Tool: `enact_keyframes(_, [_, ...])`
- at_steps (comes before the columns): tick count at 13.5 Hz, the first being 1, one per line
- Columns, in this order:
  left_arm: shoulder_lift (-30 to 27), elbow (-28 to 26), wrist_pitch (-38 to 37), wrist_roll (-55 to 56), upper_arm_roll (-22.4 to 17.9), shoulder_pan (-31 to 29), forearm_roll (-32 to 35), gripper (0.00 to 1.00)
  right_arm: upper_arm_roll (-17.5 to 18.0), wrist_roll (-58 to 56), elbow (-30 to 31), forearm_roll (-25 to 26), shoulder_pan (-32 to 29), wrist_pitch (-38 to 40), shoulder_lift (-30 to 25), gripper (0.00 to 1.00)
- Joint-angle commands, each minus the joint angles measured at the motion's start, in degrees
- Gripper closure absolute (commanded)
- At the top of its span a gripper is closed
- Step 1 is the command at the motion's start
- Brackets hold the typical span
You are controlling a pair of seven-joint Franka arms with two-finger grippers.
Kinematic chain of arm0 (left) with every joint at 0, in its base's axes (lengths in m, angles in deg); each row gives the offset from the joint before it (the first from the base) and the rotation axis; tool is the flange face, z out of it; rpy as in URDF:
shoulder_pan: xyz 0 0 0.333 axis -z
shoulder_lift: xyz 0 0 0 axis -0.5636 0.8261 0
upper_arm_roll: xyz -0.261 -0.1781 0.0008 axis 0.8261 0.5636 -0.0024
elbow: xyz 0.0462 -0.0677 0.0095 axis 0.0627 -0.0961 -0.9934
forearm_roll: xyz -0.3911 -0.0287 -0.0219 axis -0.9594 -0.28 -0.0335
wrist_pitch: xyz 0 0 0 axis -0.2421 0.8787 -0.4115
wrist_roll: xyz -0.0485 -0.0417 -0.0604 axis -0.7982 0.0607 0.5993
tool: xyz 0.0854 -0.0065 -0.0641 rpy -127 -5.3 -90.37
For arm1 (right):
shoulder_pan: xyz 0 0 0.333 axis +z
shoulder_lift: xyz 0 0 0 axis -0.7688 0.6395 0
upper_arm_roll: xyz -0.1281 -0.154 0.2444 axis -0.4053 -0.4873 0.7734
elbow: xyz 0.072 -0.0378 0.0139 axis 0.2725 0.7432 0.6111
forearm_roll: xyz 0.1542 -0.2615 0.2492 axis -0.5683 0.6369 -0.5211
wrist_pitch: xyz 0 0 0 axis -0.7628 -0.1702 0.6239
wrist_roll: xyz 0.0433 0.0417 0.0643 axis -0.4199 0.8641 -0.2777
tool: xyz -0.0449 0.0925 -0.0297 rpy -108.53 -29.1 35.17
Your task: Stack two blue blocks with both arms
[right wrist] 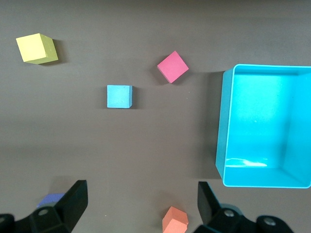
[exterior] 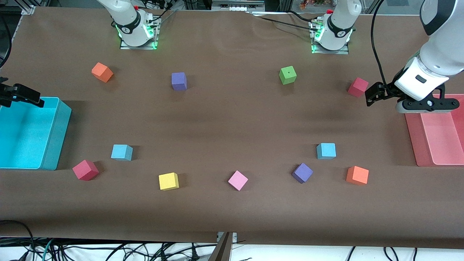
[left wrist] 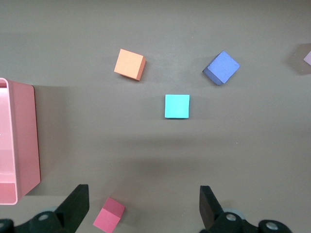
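While both grippers hang with fingers apart, left gripper [exterior: 373, 95] near the pink plastic tray [exterior: 413, 145], right gripper [exterior: 21, 95] over the cyan plastic bin [exterior: 59, 137], two sky-blue foam cubes [exterior: 121, 152] [exterior: 326, 150] sit well apart, one near a violet lookalike [exterior: 302, 172] inviting a mistaken pick.

— Brown cloth [exterior: 232, 119] spread over the whole table, faint creases across the middle.
— Tangled cables [exterior: 108, 250] along the near edge, over a white floor. Metal framing [exterior: 232, 4] up top.
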Motion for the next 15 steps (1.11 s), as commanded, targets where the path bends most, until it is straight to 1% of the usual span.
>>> enact_keyframes(1, [0.80,1.64,-0.35,-0.18,-0.23,0.40,-1.06,0.00,0.87,0.90,0.38,0.36,-1.03,-0.10,-0.56,0.00])
enact_keyframes(15, [0.80,1.64,-0.44,0.08,-0.05,0.48,-1.06,0.00,0.34,0.90,0.38,0.10,-1.12,-0.10,-0.29,0.00])
